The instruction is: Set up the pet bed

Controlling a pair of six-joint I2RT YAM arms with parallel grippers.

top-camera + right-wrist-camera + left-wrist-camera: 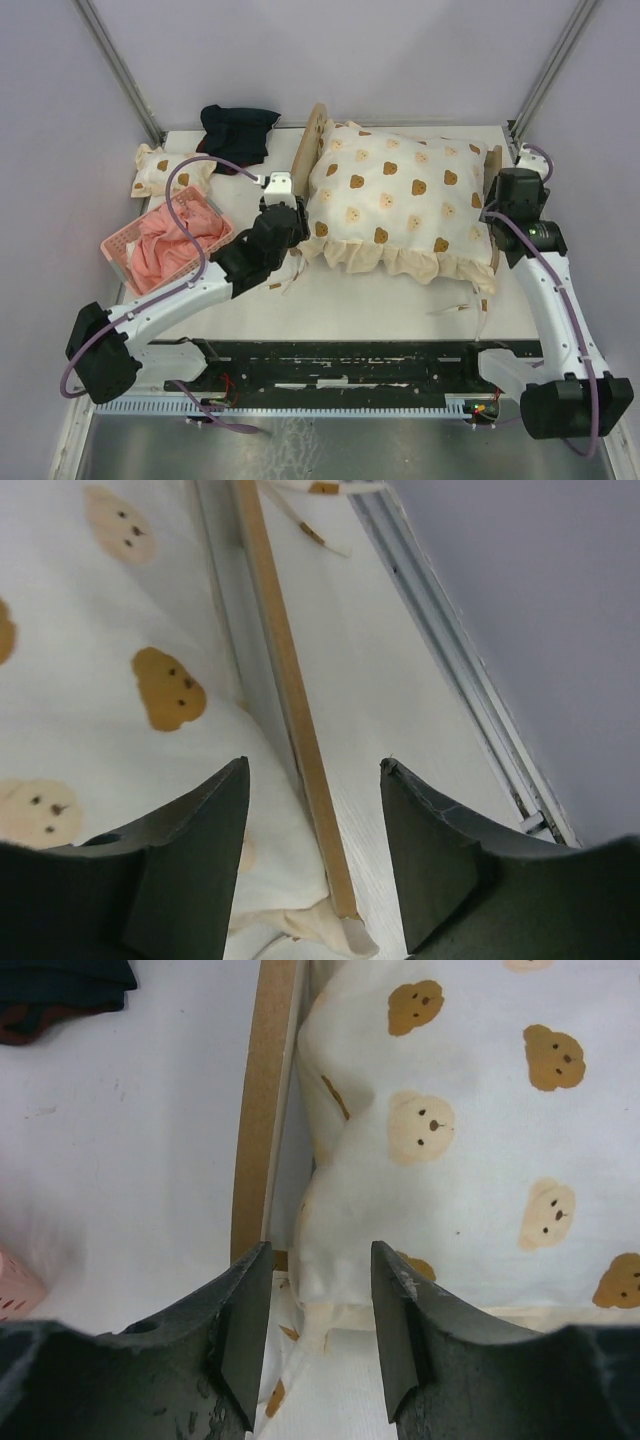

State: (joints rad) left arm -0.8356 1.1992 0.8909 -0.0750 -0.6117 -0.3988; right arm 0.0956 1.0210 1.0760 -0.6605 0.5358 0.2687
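Observation:
The pet bed stands at the back of the table, its arched plywood headboard (317,128) on the left and its low footboard (493,160) on the right. A cream bear-print quilt (400,195) lies puffed over the whole frame, its frill hanging over the near side. My left gripper (297,215) is open at the quilt's near left corner (330,1290), just short of the headboard edge (262,1110), holding nothing. My right gripper (497,205) is open too. Its fingers straddle the footboard's top edge (285,670) without touching it, with the quilt (100,680) on the inner side.
A pink basket (120,262) holding pink cloth sits at the left. Behind it lie a small bear-print pillow (165,170) and a dark folded cloth (238,130). Loose quilt ties (465,305) trail on the table in front. A metal rail (450,650) runs along the right table edge.

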